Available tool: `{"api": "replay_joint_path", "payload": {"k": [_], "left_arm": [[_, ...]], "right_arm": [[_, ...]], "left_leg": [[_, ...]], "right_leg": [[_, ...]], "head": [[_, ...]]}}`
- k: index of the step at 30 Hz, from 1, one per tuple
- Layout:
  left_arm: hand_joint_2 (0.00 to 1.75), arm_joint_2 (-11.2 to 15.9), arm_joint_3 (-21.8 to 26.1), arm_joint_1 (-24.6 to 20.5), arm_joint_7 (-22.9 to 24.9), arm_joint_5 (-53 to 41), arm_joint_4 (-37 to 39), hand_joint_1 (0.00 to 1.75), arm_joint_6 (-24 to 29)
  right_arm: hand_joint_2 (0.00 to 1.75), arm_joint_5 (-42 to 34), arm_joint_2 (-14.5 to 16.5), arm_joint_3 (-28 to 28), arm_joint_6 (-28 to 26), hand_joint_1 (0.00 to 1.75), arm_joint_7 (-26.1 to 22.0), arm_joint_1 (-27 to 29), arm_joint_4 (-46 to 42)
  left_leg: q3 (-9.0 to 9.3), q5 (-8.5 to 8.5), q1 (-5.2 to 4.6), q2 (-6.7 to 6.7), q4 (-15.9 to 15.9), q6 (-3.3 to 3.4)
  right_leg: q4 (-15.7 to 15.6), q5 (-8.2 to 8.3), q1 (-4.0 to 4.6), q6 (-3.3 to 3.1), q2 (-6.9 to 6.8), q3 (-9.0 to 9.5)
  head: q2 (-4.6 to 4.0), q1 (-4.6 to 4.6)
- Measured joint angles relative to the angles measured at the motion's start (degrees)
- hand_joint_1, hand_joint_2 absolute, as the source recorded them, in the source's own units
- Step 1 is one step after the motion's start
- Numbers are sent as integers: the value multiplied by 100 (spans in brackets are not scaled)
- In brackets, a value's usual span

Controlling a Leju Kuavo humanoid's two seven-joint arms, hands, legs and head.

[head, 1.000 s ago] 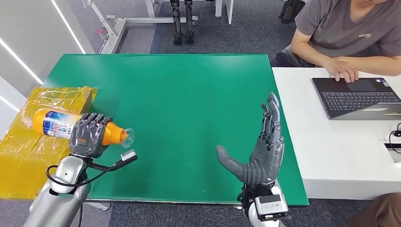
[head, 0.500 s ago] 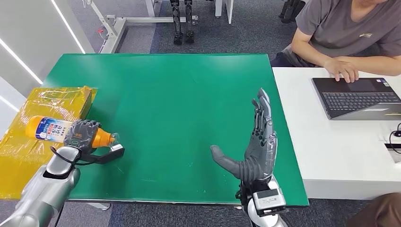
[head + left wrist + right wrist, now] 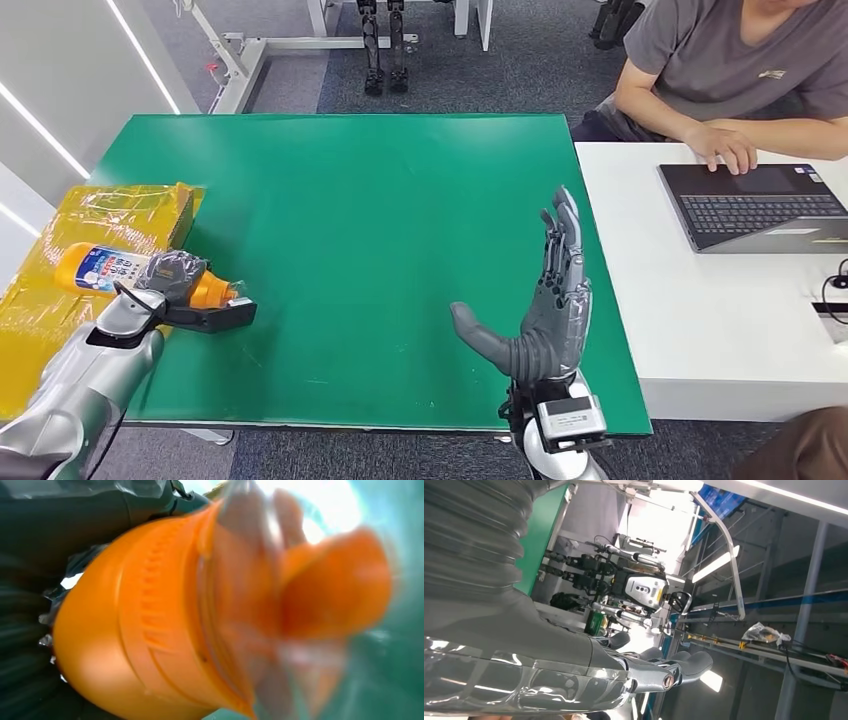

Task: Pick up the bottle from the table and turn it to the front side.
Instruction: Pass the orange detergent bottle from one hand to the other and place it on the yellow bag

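Since a second ago the left hand, wrapped around the orange labelled plastic bottle, has carried it lower toward nine o'clock at the green table edge, while the right hand stays spread, holding nothing.

Green table: under both hands; its left edge beside the left hand.
Yellow wrapped box: just left of the left hand, against the green table's left edge.
White table: right of the right hand, touching the green table.
Laptop: on the white table, beyond the right hand.
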Motion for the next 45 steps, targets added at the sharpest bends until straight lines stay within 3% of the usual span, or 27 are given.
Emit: {"api": "replay_joint_path", "payload": {"k": [4, 5, 8, 9, 17, 32, 42, 45], "left_arm": [[175, -106, -76, -168, -67, 18, 180, 152, -42], [175, -140, -86, -208, -79, 28, 214, 127, -62], [175, -233, -95, -306, -83, 57, 304, 14, -142], [175, -257, -95, -325, -81, 65, 332, 0, -169], [175, -329, -96, -431, -73, 252, 500, 0, -448], [175, -329, -87, -422, -118, 484, 537, 0, -360], [175, -271, 234, -44, -453, 1182, 522, 0, 725], [175, -264, 330, 35, -480, 1238, 510, 0, 831]], "right_arm": [[175, 5, 0, 0, -1, 0, -1, 3, 0], [175, 13, 0, 0, -1, 0, -1, 4, 0], [175, 44, 1, -1, -1, 0, 0, 6, 0], [175, 53, 2, -2, -1, 0, 0, 7, 0], [175, 121, 18, -31, 70, 0, 16, 15, 0], [175, 164, 31, -87, 172, 0, 32, 98, 179], [175, 80, 31, -139, 374, 0, 94, 330, 178], [175, 64, 31, -145, 416, 0, 109, 346, 175]], "left_leg": [[-2, 0, 0, -1, 0, 0], [-2, 0, -1, -2, 0, 0], [-3, 0, -2, -1, 0, 0], [-3, 0, -2, -1, 1, 0], [0, 0, -1, 0, 0, 0], [-1, 0, -1, -3, 0, 0], [0, -2, -1, 3, -1, -1], [1, -1, -1, 2, -2, -1]], "right_leg": [[0, 0, 0, 0, -1, 0], [0, 0, 0, 0, -1, 0], [-1, 0, 0, 0, 0, 0], [-1, 0, -1, 0, 0, 0], [0, 0, -1, 0, 0, 1], [1, 0, 0, 0, -3, 5], [0, -1, -1, 0, 4, 3], [0, -1, -1, 0, 2, 4]], "head": [[1, 1], [1, 2], [2, 1], [2, 1], [2, 0], [0, 1], [1, 0], [2, 1]]}}
